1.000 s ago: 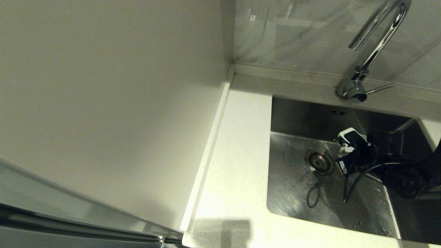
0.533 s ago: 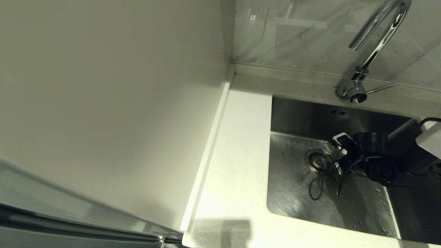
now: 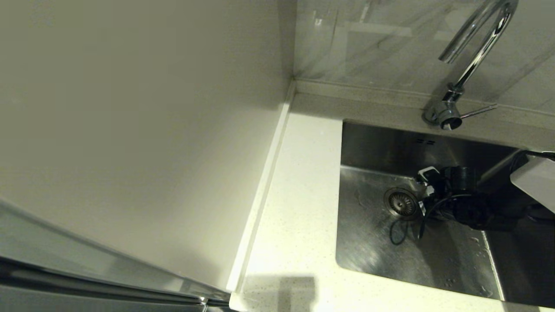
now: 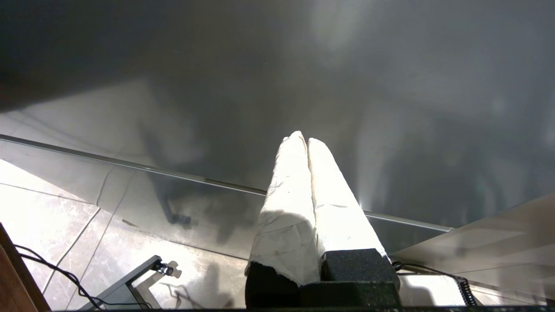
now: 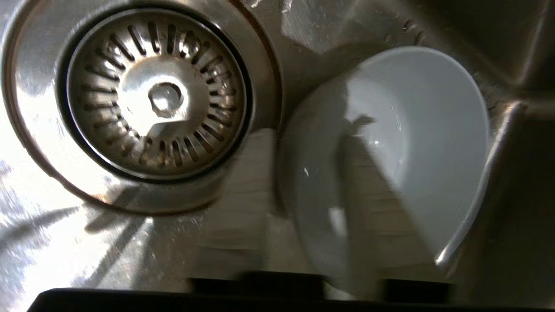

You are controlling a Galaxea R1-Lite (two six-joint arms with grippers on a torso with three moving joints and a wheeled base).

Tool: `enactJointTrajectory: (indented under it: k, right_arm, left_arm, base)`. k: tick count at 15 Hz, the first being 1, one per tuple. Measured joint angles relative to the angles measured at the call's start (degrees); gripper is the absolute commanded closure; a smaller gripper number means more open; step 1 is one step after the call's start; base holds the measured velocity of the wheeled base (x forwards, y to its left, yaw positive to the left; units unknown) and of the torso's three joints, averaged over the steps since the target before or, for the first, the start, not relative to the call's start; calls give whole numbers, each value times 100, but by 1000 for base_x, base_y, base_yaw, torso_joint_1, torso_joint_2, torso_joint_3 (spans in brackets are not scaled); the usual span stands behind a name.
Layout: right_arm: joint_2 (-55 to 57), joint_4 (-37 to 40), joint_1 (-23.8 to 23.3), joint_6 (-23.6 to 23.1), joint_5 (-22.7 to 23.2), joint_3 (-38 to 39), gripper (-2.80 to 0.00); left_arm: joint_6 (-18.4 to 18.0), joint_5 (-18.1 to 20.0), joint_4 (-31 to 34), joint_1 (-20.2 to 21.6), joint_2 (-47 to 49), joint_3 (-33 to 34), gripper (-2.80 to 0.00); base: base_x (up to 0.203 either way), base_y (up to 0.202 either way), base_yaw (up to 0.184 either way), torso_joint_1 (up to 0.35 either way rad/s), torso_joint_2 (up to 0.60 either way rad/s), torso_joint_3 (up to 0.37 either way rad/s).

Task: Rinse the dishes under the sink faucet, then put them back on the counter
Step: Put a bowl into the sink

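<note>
The white bowl (image 5: 416,147) lies in the sink (image 3: 368,242), just beside the drain strainer (image 5: 158,93), its rim tilted rather than level, hollow facing up toward the wrist camera. It's round, so you get no long axis to line up on; only the tilt matters.

What has changed: a second ago your right gripper (image 3: 427,186) sat higher and further right over the basin; it has since come down and left to the strainer. Its fingers (image 5: 368,203) are blurred here, and look parted across the bowl's near rim, one inside, one outside. I can't tell if they still touch it. I'd judge you're setting the bowl down in the sink and letting it go; no water runs from the faucet (image 3: 472,56).

Your left gripper (image 4: 308,143) hangs parked below the counter (image 3: 299,208), fingers pressed together.
</note>
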State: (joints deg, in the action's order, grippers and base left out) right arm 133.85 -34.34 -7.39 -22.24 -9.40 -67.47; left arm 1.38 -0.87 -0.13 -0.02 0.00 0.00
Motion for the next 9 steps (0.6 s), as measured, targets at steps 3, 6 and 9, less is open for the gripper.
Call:
enactJointTrajectory:
  k: [3, 6, 9]
  right_arm:
    - [-104, 3, 0, 174, 12, 81, -280]
    - [-967, 117, 0, 418, 130, 670, -280]
    - [-2618, 286, -18, 605, 218, 1522, -280]
  left_arm:
    - [-1, 0, -2, 0, 0, 0, 0]
    - [0, 2, -2, 0, 0, 0, 0]
    - [0, 2, -2, 0, 0, 0, 0]
  base:
    - [0, 0, 0, 0, 0, 0]
    - [0, 0, 0, 0, 0, 0]
    - [0, 0, 0, 0, 0, 0]
